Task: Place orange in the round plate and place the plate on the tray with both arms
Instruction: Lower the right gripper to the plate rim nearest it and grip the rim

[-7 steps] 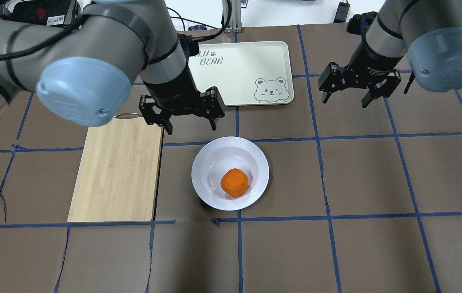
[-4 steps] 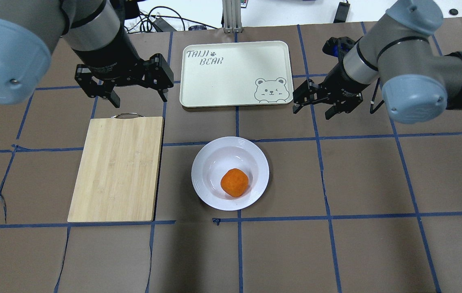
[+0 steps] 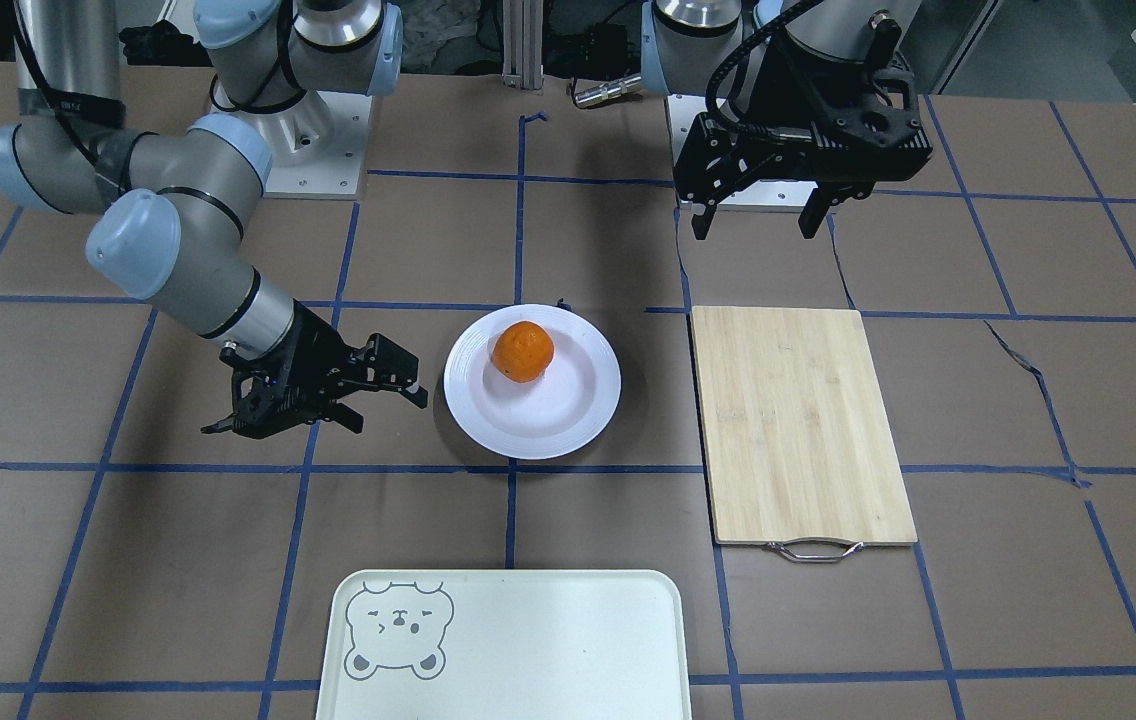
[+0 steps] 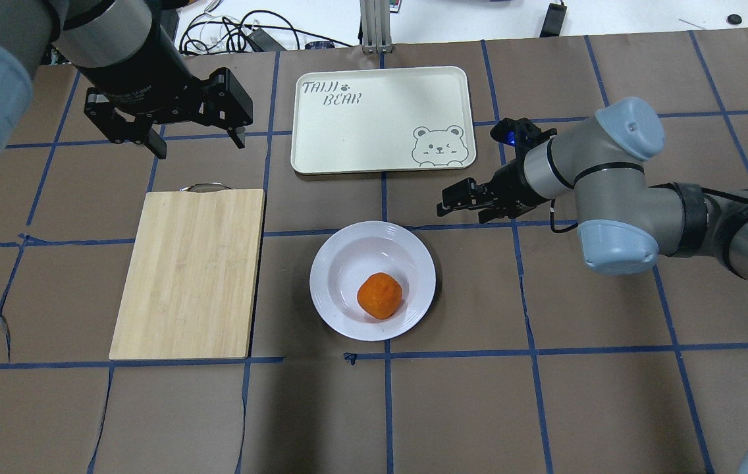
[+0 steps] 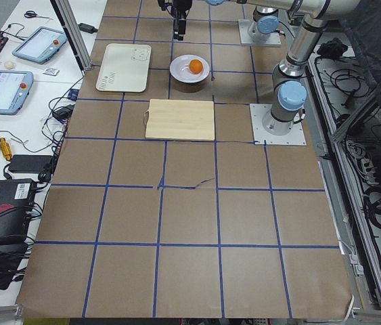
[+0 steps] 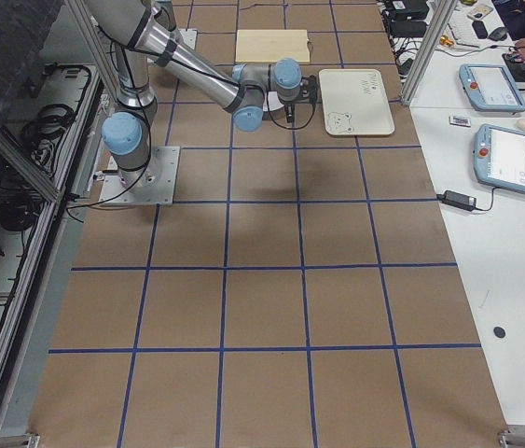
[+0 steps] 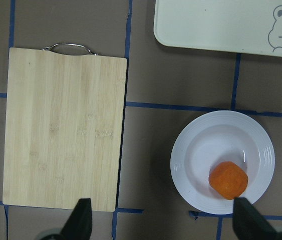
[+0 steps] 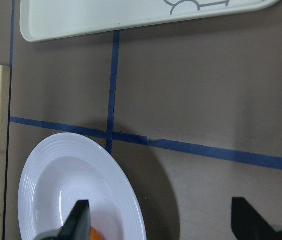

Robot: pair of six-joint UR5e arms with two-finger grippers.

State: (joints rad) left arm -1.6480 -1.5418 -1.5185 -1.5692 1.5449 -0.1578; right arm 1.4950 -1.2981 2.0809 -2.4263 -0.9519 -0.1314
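The orange [image 4: 379, 296] lies inside the round plate [image 4: 346, 262] at mid-table; it also shows in the front view as the orange [image 3: 522, 351] on the plate [image 3: 538, 425]. The tray [image 4: 374, 118] sits bare beyond the plate, cream with a bear face. My right gripper [image 4: 459, 199] hangs low and open just off the plate's right-far side, and in its wrist view one finger [image 8: 79, 220] overlaps the plate's rim [image 8: 125, 190]. My left gripper [image 4: 199, 145] is open and holds nothing, high above the far-left table beyond the cutting board.
A bamboo cutting board [image 4: 189, 273] with a metal handle lies left of the plate. Brown paper with blue tape lines covers the table. Cables and a metal post stand past the far edge. Tablets lie on a side bench [image 6: 500, 121].
The left arm pulled back from near the plate to the far left. The right arm swung down and in toward the plate's right side. Both grippers stayed open.
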